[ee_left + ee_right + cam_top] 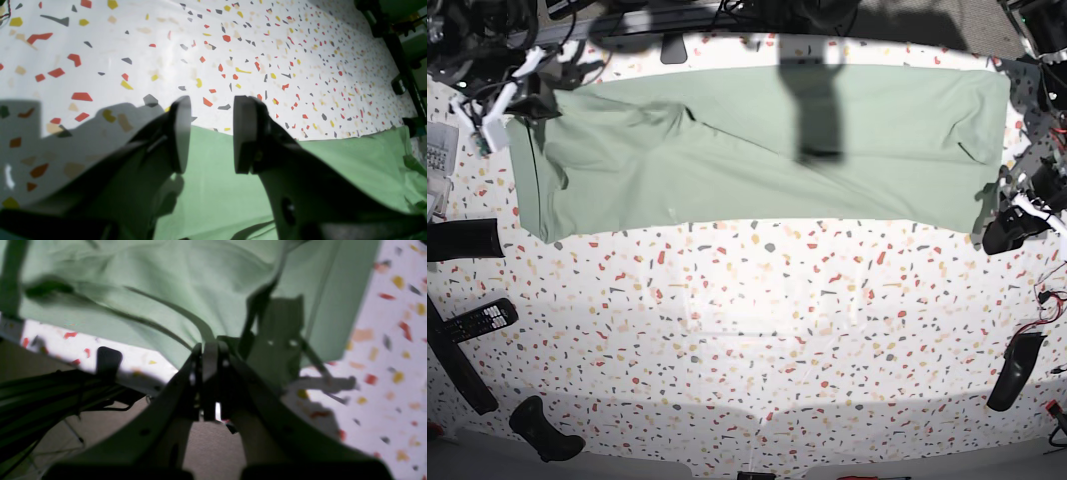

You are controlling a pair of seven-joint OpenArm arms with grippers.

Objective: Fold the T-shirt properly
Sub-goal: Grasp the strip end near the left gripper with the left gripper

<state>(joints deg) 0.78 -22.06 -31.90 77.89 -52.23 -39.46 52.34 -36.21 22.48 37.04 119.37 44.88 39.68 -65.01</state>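
Base view shows the T-shirt (757, 150) lying long and flat along the far edge of the counter (757, 330). It reaches almost from one far corner to the other. The cloth is pale green and mostly smooth, with a few soft folds near the left end of this view. A dark shadow falls across its middle. The rest of the speckled counter, toward the near edge, has no cloth on it.

At the side edges sit a few small things. A black remote (475, 320) lies by the left edge, and a dark computer mouse (1015, 372) lies by the right edge.

Left wrist view looks down past the left claw (211, 133). Its two gray pads stand apart with a clear gap between them. Nothing is in that gap. The claw hangs over the edge of the green shirt, where the cloth meets the speckled counter. I cannot tell if the pads touch the cloth.

Right wrist view shows the right claw (210, 373) squeezed tight, with its pads pressed together. Green cloth bunches right at its tips, and creases run out from that spot, so it looks like it is pinching the shirt. This is by the counter's edge, with the brown floor (206, 446) seen below.
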